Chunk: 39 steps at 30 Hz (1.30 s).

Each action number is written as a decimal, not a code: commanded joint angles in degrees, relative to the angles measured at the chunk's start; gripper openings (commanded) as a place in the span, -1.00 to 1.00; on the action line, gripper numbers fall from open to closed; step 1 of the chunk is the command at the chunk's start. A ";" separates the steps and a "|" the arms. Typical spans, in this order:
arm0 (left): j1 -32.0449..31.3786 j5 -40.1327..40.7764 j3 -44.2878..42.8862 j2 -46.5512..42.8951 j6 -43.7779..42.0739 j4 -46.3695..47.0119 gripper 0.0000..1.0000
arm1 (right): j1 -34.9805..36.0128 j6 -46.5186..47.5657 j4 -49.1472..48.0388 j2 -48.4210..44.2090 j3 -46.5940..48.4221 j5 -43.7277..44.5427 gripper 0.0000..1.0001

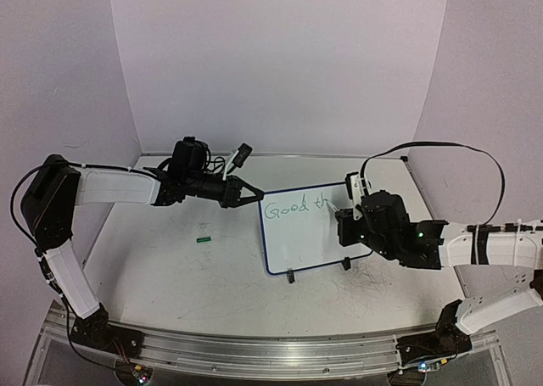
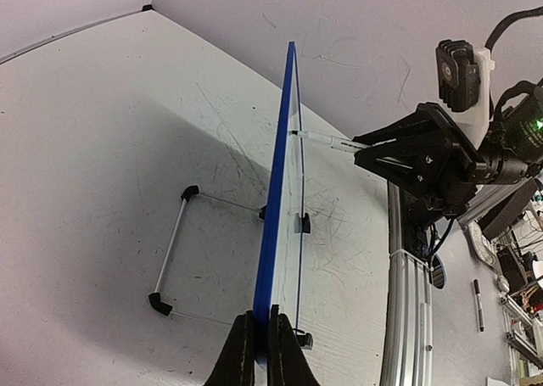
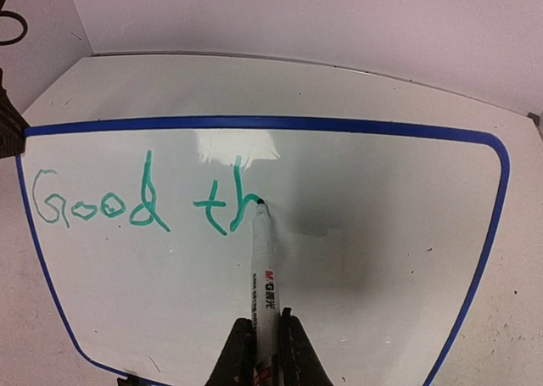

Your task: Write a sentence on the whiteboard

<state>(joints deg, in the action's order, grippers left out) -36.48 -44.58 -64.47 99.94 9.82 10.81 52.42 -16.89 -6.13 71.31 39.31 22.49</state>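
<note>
Two-arm bench inspected, items listed by size.

Largest: white scuffed tabletop [image 1: 170, 276], grey scribble marks across it.

Next: whiteboard [image 1: 314, 242], thin blue frame, rounded corners. Standing tilted near the table's centre on two black clip feet [image 1: 290, 276], propped from behind by a wire stand [image 2: 170, 246].

Left gripper [image 2: 261, 344]: reaching in from the left, fingers pressed together on the board's blue edge, pinching the frame between them. Grip point at the board's upper left corner in the top view.

Right gripper [image 3: 267, 344]: in front of the board's face, fingers closed on the barrel of a white marker [image 3: 264, 276], pinching it near its rear end. Marker tip touching the board surface.

Writing: sentence [image 3: 140, 201] in green, so far reading "Good th" only, set along the upper part of the board. Marker tip at the arch of the "h".

Smallest: green object [image 1: 203, 240], lying on the tabletop left of the board and apart from it; too small to identify.
</note>
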 commanded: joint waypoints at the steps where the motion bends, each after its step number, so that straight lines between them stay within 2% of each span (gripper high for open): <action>1: -1.31 -0.78 -0.58 -2.01 -2.17 -1.58 -1.00 | -0.48 -1.39 2.56 -0.98 -0.63 -1.26 -1.00; 13: -1.40 -0.69 -0.75 -1.70 -2.26 -1.50 -1.00 | -0.50 -0.77 4.73 -2.01 0.35 0.47 -1.00; 16: -1.40 -0.70 -0.78 -1.64 -2.18 -1.61 -1.00 | -0.48 0.12 3.68 -4.50 2.08 -0.82 -1.00; 20: -1.41 -0.53 -0.45 -1.92 -2.30 -1.63 -1.00 | -0.93 2.35 0.82 -8.59 -0.34 -2.41 -1.00; 24: -1.40 -0.72 -0.56 -1.92 -2.33 -1.66 -1.00 | -2.98 3.07 0.19 -7.72 -0.22 -4.53 -1.00; 39: -1.40 -0.69 -0.57 -2.12 -2.44 -1.62 -1.00 | -3.09 4.09 -2.53 -2.89 2.22 -3.47 -1.00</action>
<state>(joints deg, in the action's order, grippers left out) -36.73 -44.36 -64.47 99.49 8.93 9.96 49.50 -13.11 -6.18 67.89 38.92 17.93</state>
